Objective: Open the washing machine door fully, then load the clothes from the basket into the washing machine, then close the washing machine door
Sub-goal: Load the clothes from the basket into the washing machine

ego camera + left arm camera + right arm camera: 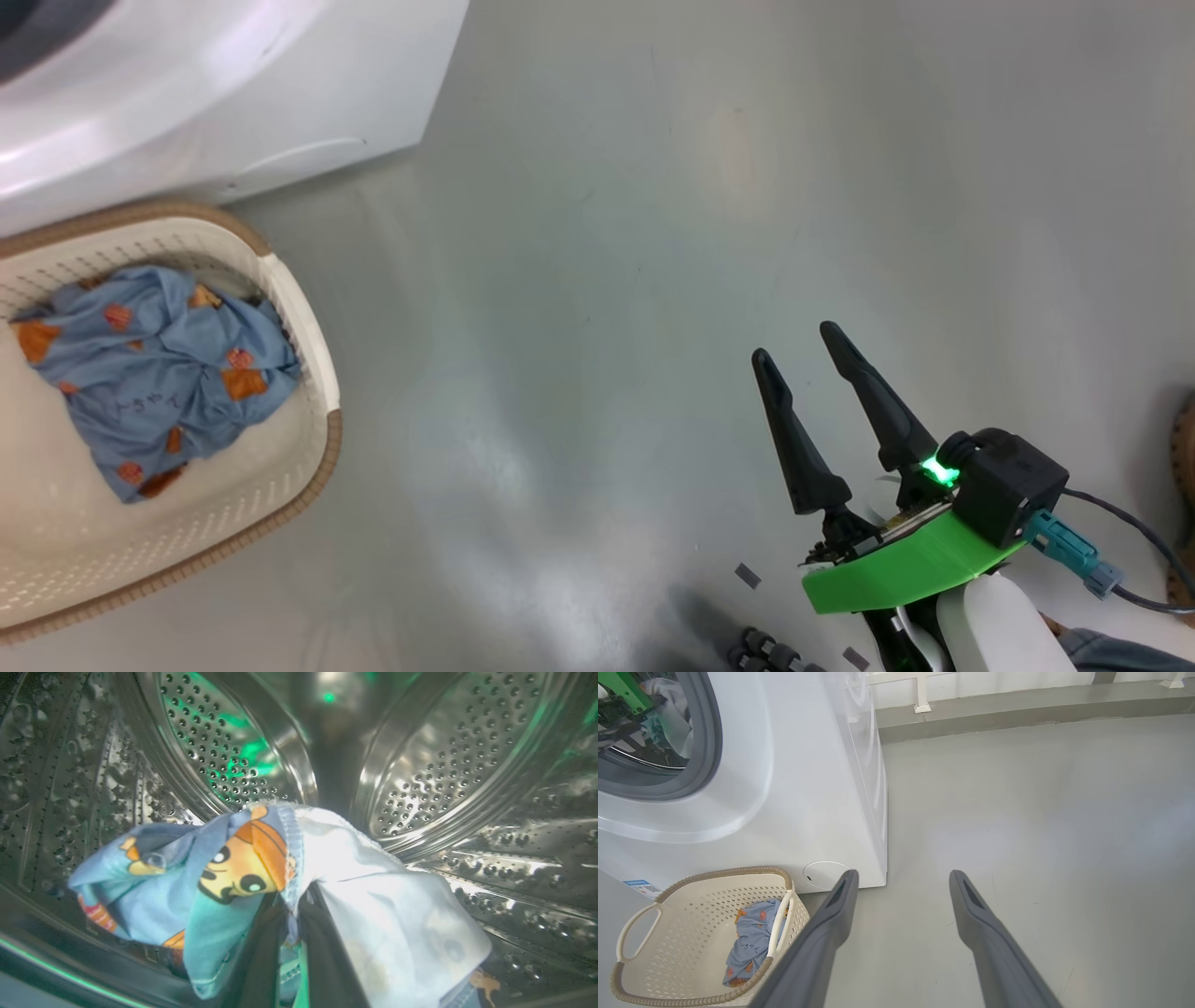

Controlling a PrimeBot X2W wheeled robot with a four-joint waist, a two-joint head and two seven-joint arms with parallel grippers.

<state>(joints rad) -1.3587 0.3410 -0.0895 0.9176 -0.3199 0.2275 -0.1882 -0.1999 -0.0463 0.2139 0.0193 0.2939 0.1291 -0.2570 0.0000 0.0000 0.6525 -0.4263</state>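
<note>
Steel drum (444, 742) surrounds left gripper (296, 910). Its fingers are mostly buried and the tips hidden, pressed together on blue cartoon-print cloth (224, 868), with pale cloth (383, 905) draped alongside. Right gripper (795, 342) spread, holding nothing, over grey floor (607, 233). Basket (317, 373) cut off at frame edge, just beside washing machine (808, 788). One blue piece (159, 373) inside, scribble on it unreadable. Blue label (642, 887) low on machine, illegible.

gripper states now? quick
Left gripper: shut on cloth, inside drum.
Right gripper: open, empty.
</note>
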